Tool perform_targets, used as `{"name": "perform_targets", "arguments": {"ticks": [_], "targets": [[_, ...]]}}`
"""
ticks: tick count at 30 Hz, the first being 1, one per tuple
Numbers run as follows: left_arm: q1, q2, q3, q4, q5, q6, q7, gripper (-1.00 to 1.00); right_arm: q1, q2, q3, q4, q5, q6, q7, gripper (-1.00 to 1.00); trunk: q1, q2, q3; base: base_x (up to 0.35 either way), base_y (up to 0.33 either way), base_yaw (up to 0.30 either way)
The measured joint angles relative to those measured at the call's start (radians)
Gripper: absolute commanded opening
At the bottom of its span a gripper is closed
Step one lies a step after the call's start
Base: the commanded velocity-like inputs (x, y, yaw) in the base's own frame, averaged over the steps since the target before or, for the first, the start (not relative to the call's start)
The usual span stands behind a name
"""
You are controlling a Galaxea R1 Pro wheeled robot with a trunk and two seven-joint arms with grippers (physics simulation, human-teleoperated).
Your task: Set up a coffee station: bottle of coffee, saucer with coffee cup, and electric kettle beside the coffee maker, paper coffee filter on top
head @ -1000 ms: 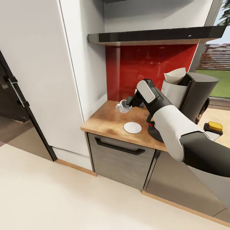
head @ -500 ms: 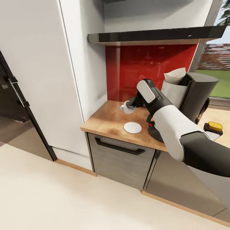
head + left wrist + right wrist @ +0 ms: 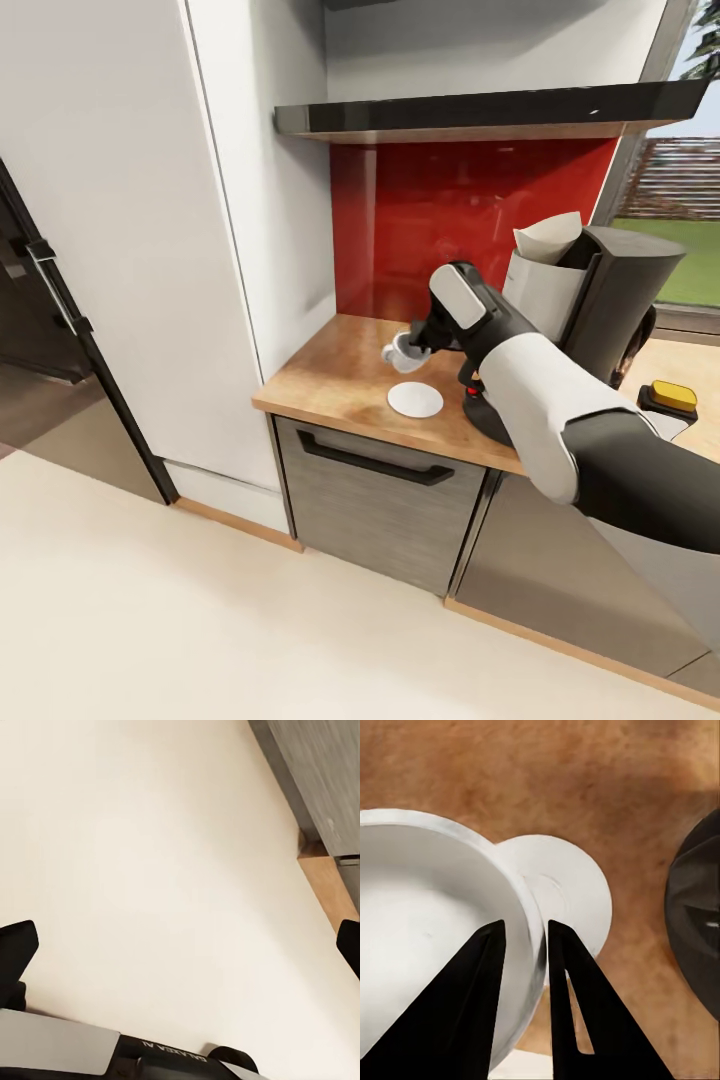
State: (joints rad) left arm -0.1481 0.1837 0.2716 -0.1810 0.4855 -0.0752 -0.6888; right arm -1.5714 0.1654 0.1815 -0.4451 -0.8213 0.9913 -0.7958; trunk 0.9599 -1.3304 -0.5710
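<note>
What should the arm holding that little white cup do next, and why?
Probably carry the coffee cup a little further toward the robot and lower it: the right gripper pinches its rim, and the saucer lies bare on the kitchen countertop just in front of the cup.

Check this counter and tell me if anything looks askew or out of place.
Nothing is spilled or damaged. The coffee cup is not on the saucer yet: the right hand pinches its rim and holds it beside the plate. The paper coffee filter sits on the coffee maker.
</note>
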Motion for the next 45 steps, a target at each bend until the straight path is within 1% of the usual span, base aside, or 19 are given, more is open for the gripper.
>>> {"name": "perform_targets", "arguments": {"ticks": [1,3,6,9,13,16,26,31,33,45], "targets": [[0.0,0.0,0.0,0.0,0.0,0.0,0.0,1.0,0.0,0.0,-0.001,0.002,-0.006,0.001,0.0,-1.0,0.0,0.0,0.0,0.0,0.0,0.0],[0.0,0.0,0.0,0.0,0.0,0.0,0.0,1.0,0.0,-0.002,-0.003,0.008,-0.036,0.001,0.0,-1.0,0.0,0.0,0.0,0.0,0.0,0.0],[0.0,0.0,0.0,0.0,0.0,0.0,0.0,1.0,0.0,-0.004,-0.006,0.013,-0.056,0.002,0.0,-1.0,0.0,0.0,0.0,0.0,0.0,0.0],[0.0,0.0,0.0,0.0,0.0,0.0,0.0,1.0,0.0,-0.013,-0.007,0.027,-0.055,0.004,0.0,-1.0,0.0,0.0,0.0,0.0,0.0,0.0],[0.0,-0.001,0.0,0.0,0.0,0.0,0.001,1.0,0.0,-0.034,-0.007,0.062,-0.055,0.003,-0.001,-1.0,0.0,0.0,0.0,0.0,0.0,0.0],[0.0,-0.001,0.0,0.0,-0.001,0.0,0.001,1.0,0.0,-0.041,-0.007,0.071,-0.057,0.001,-0.001,-1.0,0.0,0.0,0.0,0.0,0.0,0.0],[0.0,-0.001,0.0,0.0,-0.001,0.0,0.001,1.0,0.0,-0.043,-0.008,0.079,-0.059,0.0,-0.001,-1.0,0.0,0.0,0.0,0.0,0.0,0.0],[0.0,0.0,0.0,0.0,-0.001,0.001,0.0,1.0,0.0,-0.044,-0.011,0.132,-0.06,-0.001,0.0,-1.0,0.0,0.0,0.0,0.0,0.0,0.0],[0.0,0.0,0.0,0.0,-0.001,0.0,0.001,1.0,0.0,-0.044,-0.012,0.139,-0.06,-0.001,0.0,-1.0,0.0,0.0,0.0,0.0,0.0,0.0],[0.0,-0.001,0.0,0.0,-0.001,0.0,0.001,1.0,0.0,-0.044,-0.012,0.144,-0.06,-0.001,0.001,-1.0,0.0,0.0,0.0,0.0,0.0,0.0]]}}
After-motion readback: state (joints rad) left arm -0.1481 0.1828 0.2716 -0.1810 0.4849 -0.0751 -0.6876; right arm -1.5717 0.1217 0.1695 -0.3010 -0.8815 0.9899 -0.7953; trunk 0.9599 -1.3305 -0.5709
